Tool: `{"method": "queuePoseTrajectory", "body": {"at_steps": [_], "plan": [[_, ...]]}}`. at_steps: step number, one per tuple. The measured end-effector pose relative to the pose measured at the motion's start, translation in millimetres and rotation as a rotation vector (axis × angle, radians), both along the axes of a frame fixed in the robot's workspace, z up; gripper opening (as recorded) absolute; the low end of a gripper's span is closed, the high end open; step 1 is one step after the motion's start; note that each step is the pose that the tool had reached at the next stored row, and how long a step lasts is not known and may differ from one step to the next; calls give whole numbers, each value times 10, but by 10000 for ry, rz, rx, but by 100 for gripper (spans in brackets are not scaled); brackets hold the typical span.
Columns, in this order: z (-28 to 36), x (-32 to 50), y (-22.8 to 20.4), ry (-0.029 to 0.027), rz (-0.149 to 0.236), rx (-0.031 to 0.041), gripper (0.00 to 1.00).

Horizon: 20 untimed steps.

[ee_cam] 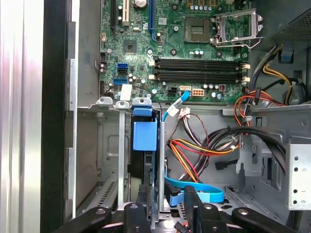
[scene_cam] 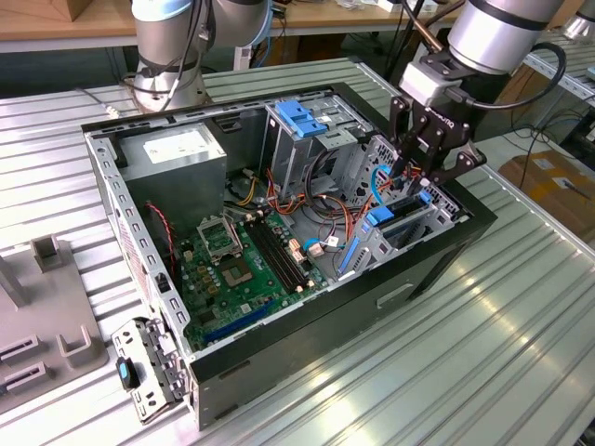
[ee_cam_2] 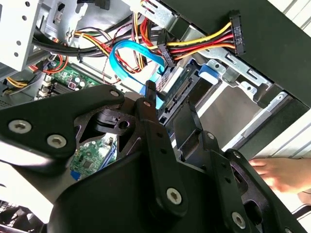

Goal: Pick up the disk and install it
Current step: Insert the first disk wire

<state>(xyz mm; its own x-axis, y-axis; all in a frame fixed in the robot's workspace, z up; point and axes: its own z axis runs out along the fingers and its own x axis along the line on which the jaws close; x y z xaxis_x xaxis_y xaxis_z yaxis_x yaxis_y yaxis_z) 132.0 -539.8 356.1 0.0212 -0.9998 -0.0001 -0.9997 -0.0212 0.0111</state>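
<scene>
Tool (scene_cam: 423, 186) at disk (ee_cam: 146, 136), on edge in bay; jaws part open. Needed square entry, clear of cables (ee_cam: 194, 155).

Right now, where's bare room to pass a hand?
Free: ribbed metal table along the black computer case. Crowded: drive bay around the pincer, with tangled coloured cables.

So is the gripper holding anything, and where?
Cannot tell. The gripper sits over the silver-grey rectangular disk with blue plastic rails, on edge in the bay; contact hidden.
</scene>
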Motion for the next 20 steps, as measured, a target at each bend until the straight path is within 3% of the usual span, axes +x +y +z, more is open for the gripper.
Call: {"method": "queuePoseTrajectory", "body": {"at_steps": [13,15,20], "plan": [[-10,0,0,0,0,1,42],[-11,0,0,0,0,2,16],[-12,0,0,0,0,1,16]]}}
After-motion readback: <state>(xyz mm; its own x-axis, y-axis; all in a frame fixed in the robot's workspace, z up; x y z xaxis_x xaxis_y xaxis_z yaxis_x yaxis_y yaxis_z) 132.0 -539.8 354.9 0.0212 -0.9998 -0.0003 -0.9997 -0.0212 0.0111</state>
